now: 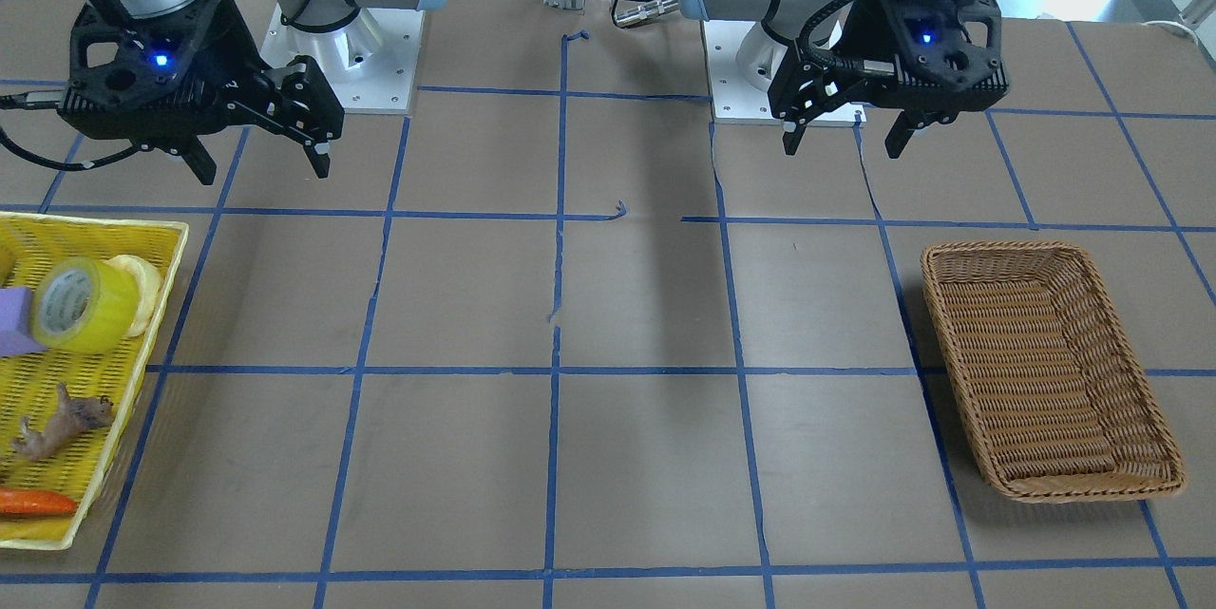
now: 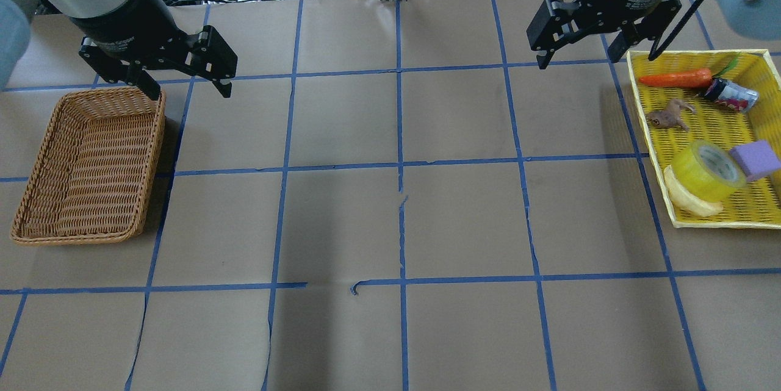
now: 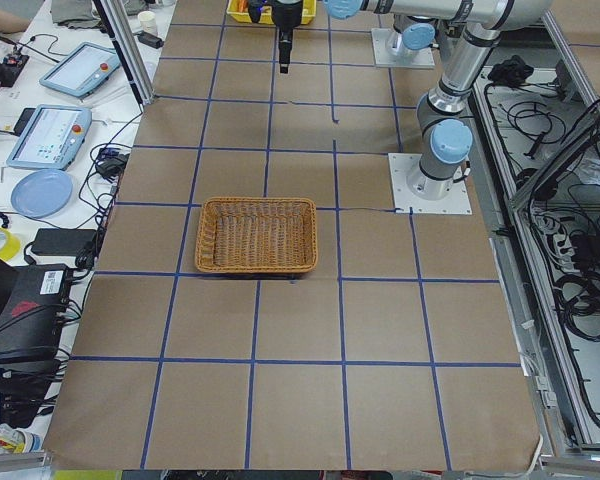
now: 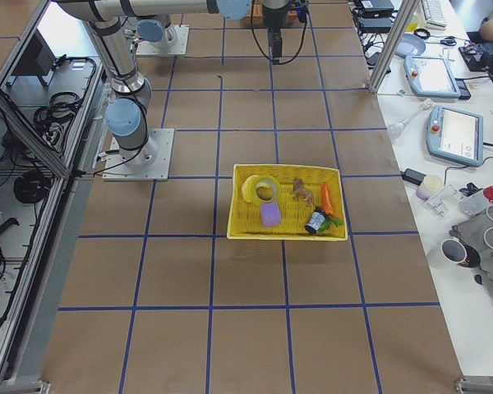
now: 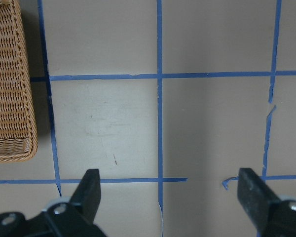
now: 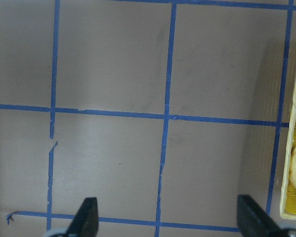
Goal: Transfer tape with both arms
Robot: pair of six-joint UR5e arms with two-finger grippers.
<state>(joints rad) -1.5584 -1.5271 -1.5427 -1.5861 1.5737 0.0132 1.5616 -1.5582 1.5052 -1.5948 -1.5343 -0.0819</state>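
Note:
The yellow tape roll (image 2: 708, 171) with a white core lies on its side in the yellow basket (image 2: 650, 129) at the table's right end. It also shows in the front view (image 1: 85, 305) and the exterior right view (image 4: 259, 189). My right gripper (image 2: 576, 58) is open and empty, raised above the table just left of the basket's back corner, well away from the tape. My left gripper (image 2: 191, 92) is open and empty, raised by the back right corner of the brown wicker basket (image 2: 91, 93). Both wrist views show the fingers spread apart over bare table: left (image 5: 168, 182), right (image 6: 167, 205).
The yellow basket also holds a pale banana piece (image 2: 686, 199) against the tape, a purple block (image 2: 756, 159), a brown toy animal (image 2: 668, 115), a carrot (image 2: 674, 78) and a small can (image 2: 732, 95). Nothing lies in the wicker basket. Blue tape lines grid the brown table.

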